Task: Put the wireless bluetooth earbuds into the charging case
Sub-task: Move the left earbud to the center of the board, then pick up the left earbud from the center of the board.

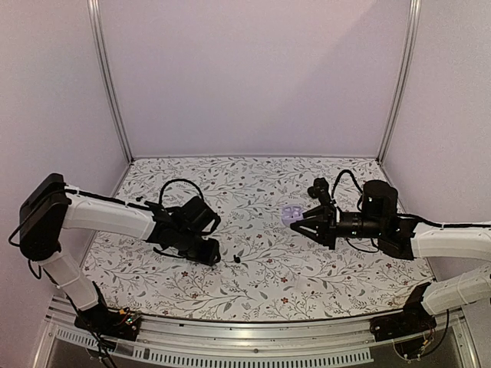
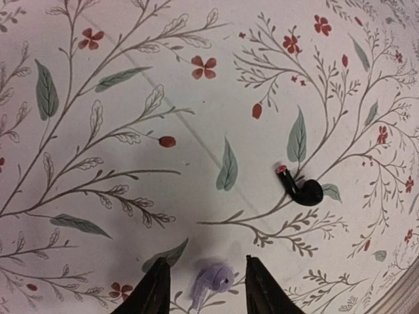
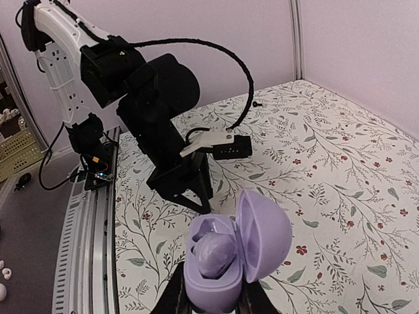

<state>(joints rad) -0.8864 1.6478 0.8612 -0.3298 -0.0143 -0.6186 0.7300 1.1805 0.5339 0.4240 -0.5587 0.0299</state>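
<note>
Between the fingers of the left claw [image 2: 208, 261], low over the cloth-covered counter [image 2: 118, 196], a small lavender earbud [image 2: 213, 281] lies on the floral print. The fingers stand apart with cloth showing on both sides of the bud, less on the right, so the claw reads as released rather than pinching. Near it, but clear of the bud, lies a black bud-shaped piece [image 2: 304, 191] with a red tip. I cannot tell whether it belongs to the set.

Across the counter, well apart from the left claw, the right claw [image 3: 213, 299] is clenched on the base of the charging case [image 3: 262, 235] and appears to hold it off the cloth. The case is lavender all over and its lid is swung open. One rounded lavender bud seems seated in the nearer well. The hollow beside it looks empty, though the angle leaves some doubt.

Judging from this, the step in hand is the pickup of the second earbud, with one bud home and one on the cloth. The next move calls for the left claw to centre the bud between its fingers. It must then close gently, since so small and rounded a piece could squirt sideways, and lift it across to the open case. There the bud has to be turned to match the empty well. The right claw needs to keep the case level and steady against the push.
</note>
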